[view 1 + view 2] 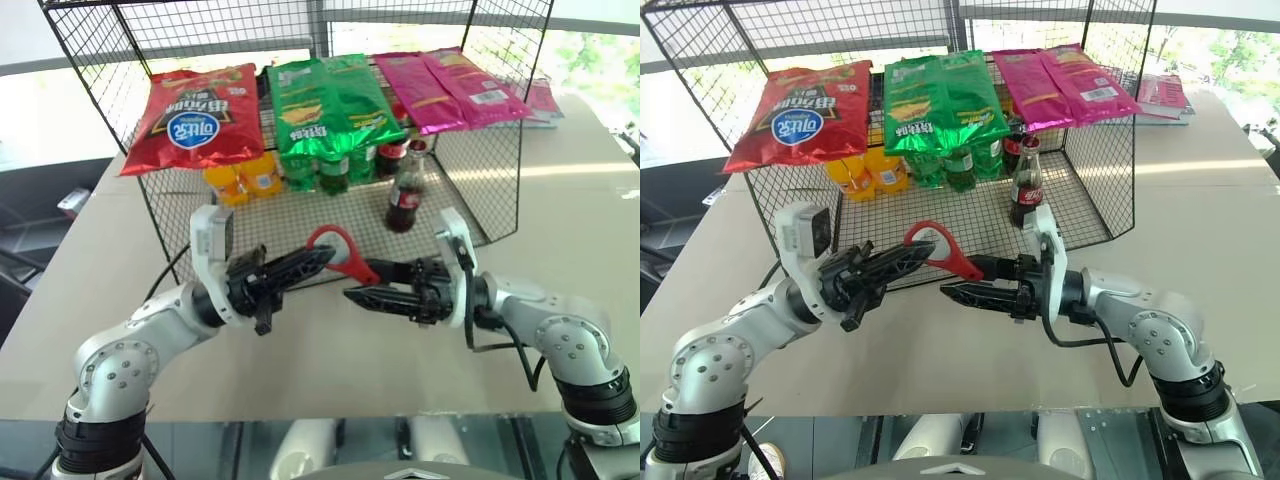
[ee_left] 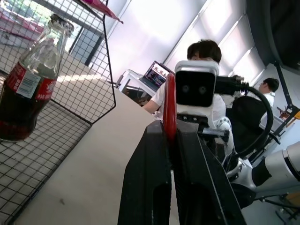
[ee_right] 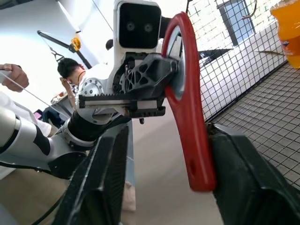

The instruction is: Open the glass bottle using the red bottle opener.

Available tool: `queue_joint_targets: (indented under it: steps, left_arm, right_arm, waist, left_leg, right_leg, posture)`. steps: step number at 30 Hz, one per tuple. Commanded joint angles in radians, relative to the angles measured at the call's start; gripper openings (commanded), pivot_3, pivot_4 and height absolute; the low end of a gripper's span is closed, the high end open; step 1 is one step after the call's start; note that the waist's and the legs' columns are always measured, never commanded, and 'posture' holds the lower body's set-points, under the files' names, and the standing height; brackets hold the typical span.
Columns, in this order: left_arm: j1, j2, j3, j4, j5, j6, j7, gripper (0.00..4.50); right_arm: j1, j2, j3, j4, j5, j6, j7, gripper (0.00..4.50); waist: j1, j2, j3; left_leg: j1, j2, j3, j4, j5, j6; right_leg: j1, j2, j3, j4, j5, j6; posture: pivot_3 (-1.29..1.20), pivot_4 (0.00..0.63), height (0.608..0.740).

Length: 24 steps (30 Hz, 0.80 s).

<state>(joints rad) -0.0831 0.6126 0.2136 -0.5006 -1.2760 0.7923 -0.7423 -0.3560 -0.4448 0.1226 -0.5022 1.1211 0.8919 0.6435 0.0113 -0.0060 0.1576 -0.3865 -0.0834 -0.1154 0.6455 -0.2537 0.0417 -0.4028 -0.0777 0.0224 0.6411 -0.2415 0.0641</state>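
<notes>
- Two grippers meet at the opener [image 1: 337,250]: your left gripper [image 1: 318,258] is clamped on its ring; the right gripper [image 1: 362,296] stands apart around the handle.
- Close the right squarely on the handle before the left releases.
- The bottle [image 1: 405,194] stands capped at one o'clock, inside the wire rack [image 1: 160,230].

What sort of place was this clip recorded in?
Probably an indoor lab or office set up as a mock shop: a black wire-mesh display rack on a tan table holds bright red, green and pink snack bags and drink bottles, while people sit at a laptop behind.
</notes>
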Motion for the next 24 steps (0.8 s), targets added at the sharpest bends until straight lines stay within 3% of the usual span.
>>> queue_joint_targets:
  steps: [1, 3, 5, 7, 16, 17, 21, 24]
  left_arm:
    - [0.004, 0.010, -0.010, -0.040, 0.032, -0.023, -0.036, 0.00]
    - [0.007, 0.009, -0.017, -0.043, 0.058, -0.037, -0.052, 0.00]
    - [0.007, -0.003, -0.017, -0.041, 0.059, -0.046, -0.047, 0.00]
    - [0.002, -0.013, -0.017, -0.038, 0.060, -0.053, -0.041, 0.00]
    - [-0.002, -0.029, -0.019, -0.033, 0.092, -0.075, -0.055, 0.00]
    - [-0.002, -0.031, -0.019, -0.034, 0.095, -0.076, -0.055, 0.00]
    - [-0.002, -0.040, -0.017, -0.034, 0.104, -0.081, -0.055, 0.00]
    - [-0.004, -0.042, -0.018, -0.033, 0.104, -0.084, -0.057, 0.00]
  right_arm:
    - [-0.049, 0.025, 0.000, -0.005, 0.041, 0.023, -0.014, 2.56]
    - [-0.071, 0.043, -0.006, 0.009, 0.056, 0.039, -0.031, 2.09]
    - [-0.077, 0.041, -0.003, 0.007, 0.056, 0.056, -0.026, 0.99]
    - [-0.073, 0.031, 0.003, -0.001, 0.057, 0.069, -0.016, 0.17]
    - [-0.058, -0.008, 0.014, -0.005, 0.013, 0.070, 0.022, 0.02]
    - [-0.058, -0.010, 0.014, -0.003, 0.010, 0.068, 0.029, 0.90]
    - [-0.047, -0.031, 0.016, -0.014, 0.003, 0.067, 0.062, 2.68]
    - [-0.042, -0.045, 0.024, -0.009, -0.012, 0.064, 0.086, 2.68]
  waist:
    - [0.000, 0.000, 0.000]
    - [0.000, 0.000, 0.000]
    - [0.000, 0.000, 0.000]
    - [0.002, 0.000, 0.000]
    - [0.000, 0.000, 0.000]
    - [0.000, 0.000, 0.000]
    - [0.000, 0.000, 0.000]
    - [0.000, 0.000, 0.000]
  left_leg:
    - [0.000, 0.000, 0.000, 0.000, 0.000, 0.000]
    - [0.000, 0.000, 0.000, 0.000, 0.000, 0.000]
    - [0.000, 0.000, 0.000, 0.000, 0.000, 0.000]
    - [-0.001, 0.000, 0.000, -0.001, 0.000, 0.000]
    - [-0.003, 0.000, 0.001, -0.001, 0.000, 0.000]
    - [-0.003, 0.000, 0.001, -0.001, 0.000, 0.000]
    - [-0.007, 0.000, 0.001, -0.001, 0.002, -0.003]
    - [-0.008, 0.000, 0.001, -0.001, 0.002, -0.003]
  right_leg:
    - [0.000, 0.000, 0.000, 0.000, 0.000, 0.000]
    - [0.000, 0.000, 0.000, 0.000, 0.000, 0.000]
    - [0.000, 0.000, 0.000, 0.000, 0.000, 0.000]
    - [-0.001, 0.000, 0.000, 0.000, 0.000, 0.000]
    - [-0.004, 0.000, 0.000, 0.000, 0.000, 0.000]
    - [-0.004, 0.000, 0.000, 0.000, 0.000, 0.000]
    - [-0.007, 0.000, 0.000, 0.001, 0.000, 0.000]
    - [-0.009, 0.000, 0.000, 0.000, 0.000, 0.000]
  posture:
    - [0.00, 0.150, 0.740]
    - [0.00, 0.150, 0.740]
    - [0.00, 0.150, 0.740]
    - [0.00, 0.150, 0.740]
    - [0.00, 0.150, 0.740]
    - [0.00, 0.150, 0.740]
    - [0.00, 0.150, 0.740]
    - [0.00, 0.150, 0.740]
